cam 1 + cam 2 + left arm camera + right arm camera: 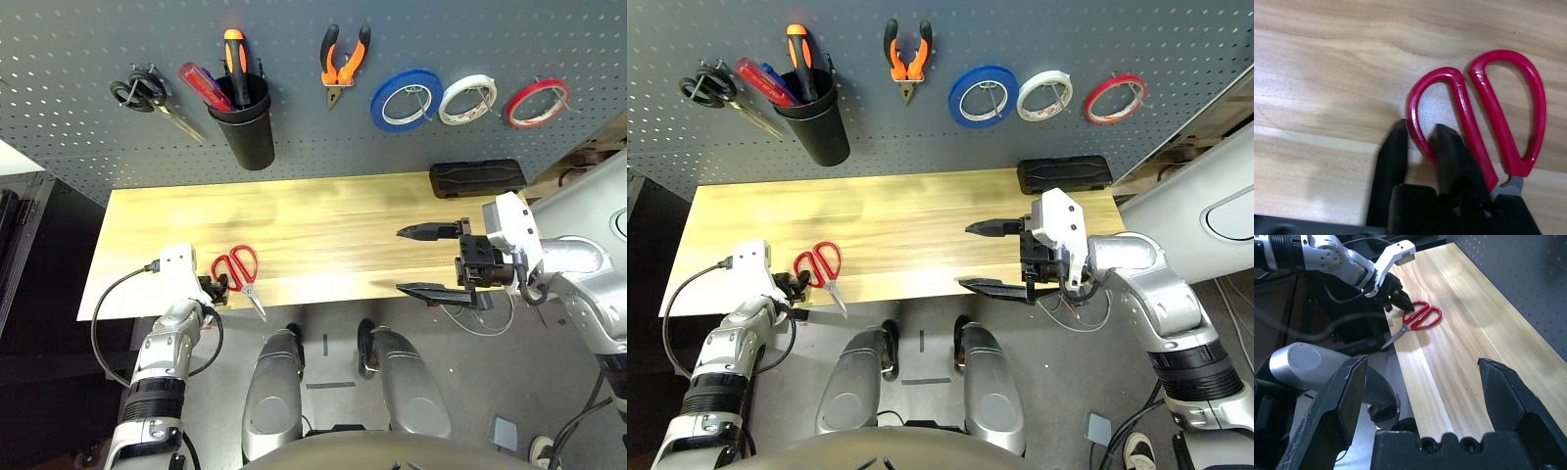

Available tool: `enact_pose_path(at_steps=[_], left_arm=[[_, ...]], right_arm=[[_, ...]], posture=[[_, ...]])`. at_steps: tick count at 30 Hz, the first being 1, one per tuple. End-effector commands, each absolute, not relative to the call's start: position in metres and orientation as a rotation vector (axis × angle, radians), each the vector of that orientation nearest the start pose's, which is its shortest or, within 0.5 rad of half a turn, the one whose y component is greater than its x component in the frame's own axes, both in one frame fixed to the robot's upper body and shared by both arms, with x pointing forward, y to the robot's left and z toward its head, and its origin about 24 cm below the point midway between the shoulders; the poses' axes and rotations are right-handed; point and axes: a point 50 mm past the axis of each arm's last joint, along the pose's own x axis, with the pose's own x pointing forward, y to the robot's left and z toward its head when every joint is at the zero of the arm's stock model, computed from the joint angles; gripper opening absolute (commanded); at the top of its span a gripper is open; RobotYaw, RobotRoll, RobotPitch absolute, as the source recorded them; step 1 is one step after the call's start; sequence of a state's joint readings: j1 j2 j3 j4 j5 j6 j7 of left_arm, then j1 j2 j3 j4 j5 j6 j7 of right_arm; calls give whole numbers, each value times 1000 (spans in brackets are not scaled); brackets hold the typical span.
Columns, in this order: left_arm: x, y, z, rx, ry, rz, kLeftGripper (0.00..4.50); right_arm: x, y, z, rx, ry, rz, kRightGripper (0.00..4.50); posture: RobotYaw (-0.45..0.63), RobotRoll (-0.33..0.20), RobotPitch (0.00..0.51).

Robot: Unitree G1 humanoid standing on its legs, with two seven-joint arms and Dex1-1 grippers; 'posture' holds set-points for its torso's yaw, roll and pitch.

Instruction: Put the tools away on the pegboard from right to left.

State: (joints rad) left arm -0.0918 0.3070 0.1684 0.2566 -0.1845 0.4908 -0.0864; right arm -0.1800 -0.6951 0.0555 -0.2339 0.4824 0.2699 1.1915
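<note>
Pale wooden bench [333, 235] carries one pair of red-handled scissors [238, 273] at its near left edge; the left end effector [1419, 134] is closing on one handle loop. Behind, the pegboard [78, 59] holds three tape rolls and one pliers [343, 64]. Right end effector [423, 260] hangs released.

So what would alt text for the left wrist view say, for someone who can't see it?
The left gripper has its two black fingers closing around one loop of the red-handled scissors, which lie flat on the pale wooden table.
</note>
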Motion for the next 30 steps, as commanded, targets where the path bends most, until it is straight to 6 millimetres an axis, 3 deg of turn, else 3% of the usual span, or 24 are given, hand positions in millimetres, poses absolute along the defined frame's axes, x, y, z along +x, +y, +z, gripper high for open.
enact_pose_path(at_steps=[1,12,19,30], left_arm=[[240,254,-24,12,655,149,32],[243,260,-15,6,614,164,32],[243,277,30,-24,403,191,32],[236,292,99,-49,125,151,32]], right_arm=[[238,-181,135,-271,75,1358,4500],[238,-182,134,-269,71,1346,4500],[242,-185,133,-261,49,1324,4500],[257,-214,164,-101,-32,1274,4500]], posture=[[-88,0,277],[-92,0,283],[-45,0,263],[20,0,185]])
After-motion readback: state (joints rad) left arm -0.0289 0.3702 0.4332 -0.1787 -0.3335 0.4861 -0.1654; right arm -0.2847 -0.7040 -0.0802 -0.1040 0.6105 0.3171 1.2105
